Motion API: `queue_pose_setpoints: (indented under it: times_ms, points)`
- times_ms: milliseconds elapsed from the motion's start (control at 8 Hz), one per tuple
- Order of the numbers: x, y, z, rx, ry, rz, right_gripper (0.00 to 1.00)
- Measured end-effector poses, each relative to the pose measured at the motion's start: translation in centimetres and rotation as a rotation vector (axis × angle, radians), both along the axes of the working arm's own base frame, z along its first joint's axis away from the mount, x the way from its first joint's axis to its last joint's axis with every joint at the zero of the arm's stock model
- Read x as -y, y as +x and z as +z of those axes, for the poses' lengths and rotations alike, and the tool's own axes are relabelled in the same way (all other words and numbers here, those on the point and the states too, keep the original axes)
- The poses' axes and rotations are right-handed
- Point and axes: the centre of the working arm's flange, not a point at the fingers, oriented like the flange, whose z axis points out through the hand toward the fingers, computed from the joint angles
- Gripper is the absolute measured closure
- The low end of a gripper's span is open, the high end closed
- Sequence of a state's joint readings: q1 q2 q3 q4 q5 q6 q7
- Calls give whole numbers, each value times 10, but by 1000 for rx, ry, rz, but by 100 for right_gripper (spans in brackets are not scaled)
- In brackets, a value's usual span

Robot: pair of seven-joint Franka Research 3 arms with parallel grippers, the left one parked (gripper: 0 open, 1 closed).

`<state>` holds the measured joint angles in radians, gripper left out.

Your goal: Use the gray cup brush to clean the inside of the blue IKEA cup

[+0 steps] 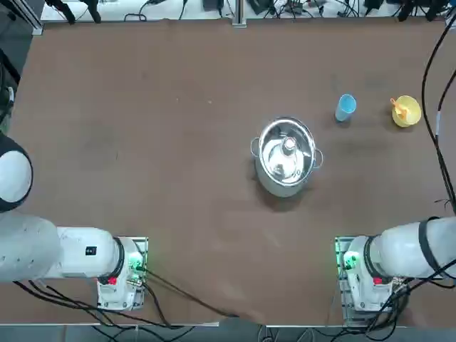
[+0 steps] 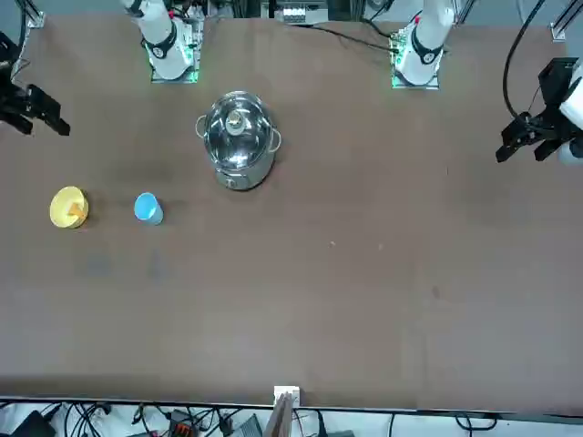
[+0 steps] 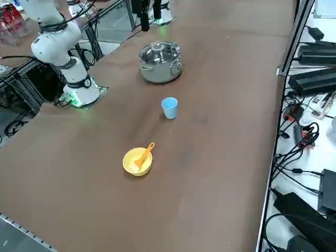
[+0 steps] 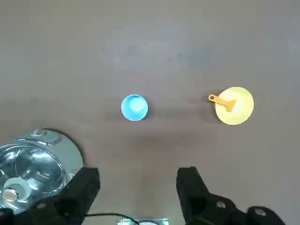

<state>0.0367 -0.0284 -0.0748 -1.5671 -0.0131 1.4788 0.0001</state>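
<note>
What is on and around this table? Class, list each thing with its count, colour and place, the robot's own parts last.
pot: one, steel, lidded, mid-table.
cup: one, light blue, upright, between pot and bowl, apart from both.
bowl: one, yellow, near the table's right edge, beyond the right arm.
brush: one, orange handle, lying in the bowl, handle over the rim.
table: one, brown.
cables: several, black, off the table's far edge.
right gripper: one, black, jaws open, holding nothing, raised above the table, short of the cup.
</note>
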Motion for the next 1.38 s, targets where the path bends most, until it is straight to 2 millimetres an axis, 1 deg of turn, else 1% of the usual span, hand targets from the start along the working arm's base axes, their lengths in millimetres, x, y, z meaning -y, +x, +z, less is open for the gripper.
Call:
queue_pose_setpoints:
  times_ms: [500,750,875,1000,1250,1375]
  points:
    - [0,3,-1,0,0,0,0]
    - [1,7,-8,-14,-46,6,0]
    - [2,14,-21,-39,-113,17,0]
    - [5,27,-41,-68,-191,30,0]
    - [10,56,-96,-136,-307,41,0]
    - [15,69,-128,-158,-351,-5,0]
